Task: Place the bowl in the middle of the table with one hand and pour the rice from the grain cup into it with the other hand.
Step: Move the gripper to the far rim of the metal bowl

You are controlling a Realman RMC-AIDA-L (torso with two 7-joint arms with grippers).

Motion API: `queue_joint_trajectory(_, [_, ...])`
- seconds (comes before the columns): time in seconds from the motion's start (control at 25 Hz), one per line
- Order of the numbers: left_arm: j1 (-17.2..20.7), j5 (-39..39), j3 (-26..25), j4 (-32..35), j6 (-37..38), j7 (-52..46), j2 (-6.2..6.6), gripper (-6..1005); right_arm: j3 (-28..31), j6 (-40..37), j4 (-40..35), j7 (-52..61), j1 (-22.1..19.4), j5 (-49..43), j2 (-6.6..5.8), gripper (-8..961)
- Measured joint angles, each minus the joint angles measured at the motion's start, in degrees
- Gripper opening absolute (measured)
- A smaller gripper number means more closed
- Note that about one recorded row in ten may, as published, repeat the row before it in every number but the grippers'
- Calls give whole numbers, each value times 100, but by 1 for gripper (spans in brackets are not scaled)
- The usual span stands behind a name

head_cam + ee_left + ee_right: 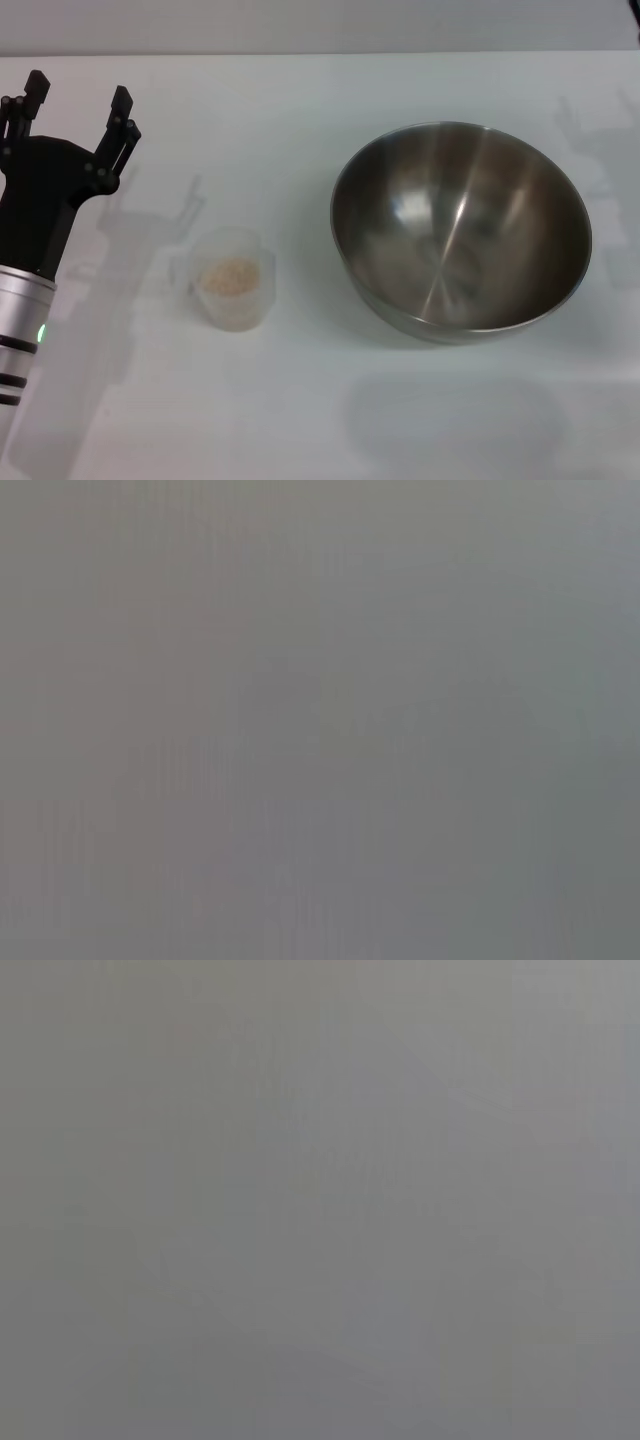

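The steel bowl point(461, 229) stands upright on the white table point(300, 400), right of centre, and is empty. The clear grain cup point(230, 278) stands left of centre with rice point(229, 274) in it. My left gripper point(78, 100) is open at the far left, above the table and back-left of the cup, apart from it. My right gripper is out of the head view. Both wrist views show only plain grey.
The table's far edge point(320, 52) runs along the top of the head view. Bare tabletop lies between cup and bowl and in front of both.
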Motion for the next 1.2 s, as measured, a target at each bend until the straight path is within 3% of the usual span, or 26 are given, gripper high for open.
queue_joint_trajectory(0.24, [32, 0, 0, 0, -5, 0, 0, 821, 107, -123, -242, -276, -122, 0, -4, 708])
queue_joint_trajectory(0.36, [41, 0, 0, 0, -7, 0, 0, 820, 102, 193, -608, -270, -253, 0, -4, 706])
queue_joint_trajectory(0.4, [43, -1, 0, 0, -7, 0, 0, 820, 89, 743, -1228, -268, -453, 0, 1, 705])
queue_joint_trajectory(0.48, [43, 1, 0, 2, -7, 0, 0, 819, 86, 998, -1496, -267, -536, -1, 2, 703])
queue_joint_trajectory(0.56, [44, -1, -1, 6, -7, 0, 1, 819, 89, 1949, -2452, -267, -853, -22, 0, 702])
queue_joint_trajectory(0.6, [45, -1, 0, 10, -7, 0, 0, 818, 100, 2851, -3388, -266, -1161, -37, -8, 701])
queue_joint_trajectory(0.64, [45, 0, 0, 16, -7, 0, 0, 818, 100, 2851, -3388, -266, -1161, -37, -8, 700])
queue_joint_trajectory(0.72, [46, 0, 0, 35, -6, 0, 0, 817, 126, 4281, -4644, -268, -1533, -61, -14, 699])
queue_joint_trajectory(0.76, [46, 0, 0, 35, -6, 0, 0, 817, 126, 4281, -4644, -268, -1533, -61, -14, 698])
queue_joint_trajectory(0.8, [46, 0, 0, 40, -6, 0, 0, 817, 183, 5331, -5453, -287, -1727, -91, -13, 698])
queue_joint_trajectory(0.84, [45, 0, -1, 43, -6, 0, 0, 817, 183, 5331, -5453, -287, -1727, -91, -13, 697])
queue_joint_trajectory(0.88, [46, 0, 0, 48, -6, 0, 0, 816, 299, 6638, -6328, -290, -1877, -116, -4, 696])
queue_joint_trajectory(0.92, [45, -4, -1, 50, -6, 0, 0, 816, 299, 6638, -6328, -290, -1877, -116, -4, 695])
queue_joint_trajectory(0.96, [45, -5, -3, 51, -6, 0, 0, 816, 391, 7358, -6746, -289, -1917, -115, 0, 695])
queue_joint_trajectory(1.04, [50, -29, -29, 53, -6, 0, 4, 815, 908, 10077, -8181, -261, -1897, 85, -9, 693])
queue_joint_trajectory(1.16, [54, -38, -47, 58, -6, 0, 8, 814, 1073, 10657, -8462, -261, -1853, 175, -13, 691])
queue_joint_trajectory(1.2, [59, -41, -52, 70, -6, 0, 13, 814, 1549, 12125, -9052, -255, -1680, 419, -18, 690])
